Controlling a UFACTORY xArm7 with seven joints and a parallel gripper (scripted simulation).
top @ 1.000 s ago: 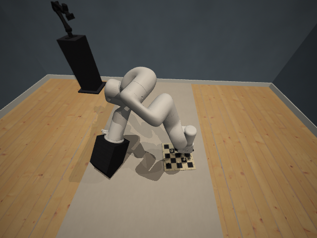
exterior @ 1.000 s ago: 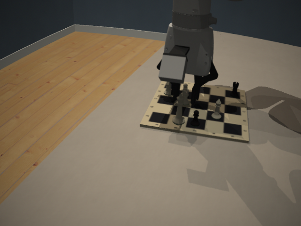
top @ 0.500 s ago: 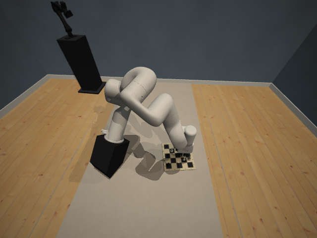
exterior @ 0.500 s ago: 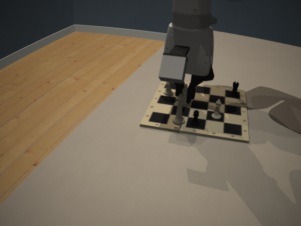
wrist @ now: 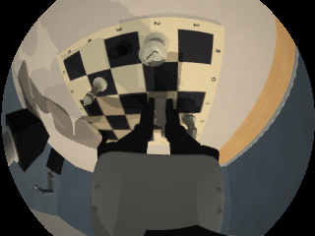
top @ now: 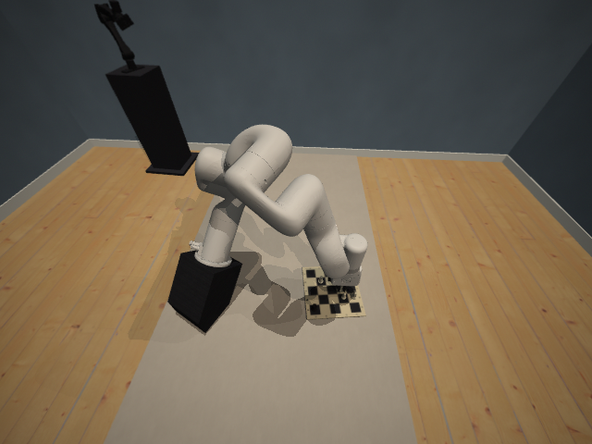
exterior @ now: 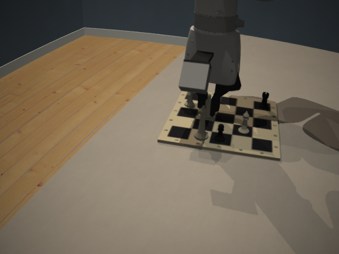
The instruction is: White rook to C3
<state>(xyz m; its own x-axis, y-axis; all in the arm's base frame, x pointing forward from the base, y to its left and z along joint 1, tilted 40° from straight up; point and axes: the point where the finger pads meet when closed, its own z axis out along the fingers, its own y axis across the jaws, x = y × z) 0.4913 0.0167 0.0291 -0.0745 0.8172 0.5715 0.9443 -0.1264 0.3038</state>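
A small chessboard (exterior: pixel 223 123) lies on the grey mat; it also shows in the top view (top: pixel 334 298) and the wrist view (wrist: pixel 141 73). My gripper (exterior: pixel 209 108) is down on the board's far left part, and its dark fingers are shut on a white piece that I take for the white rook (exterior: pixel 208 103). The fingers hide most of this piece. In the wrist view the gripper (wrist: pixel 157 133) has a pale patch between its fingertips. I can read some of the square labels.
A tall white piece (exterior: pixel 202 124) stands just in front of the gripper, and a white pawn-like piece (exterior: pixel 189 100) to its left. A black pawn (exterior: pixel 220 132), a white bishop (exterior: pixel 244 123) and a black rook (exterior: pixel 264 99) stand further right. The arm's black base (top: pixel 203 289) is left of the board.
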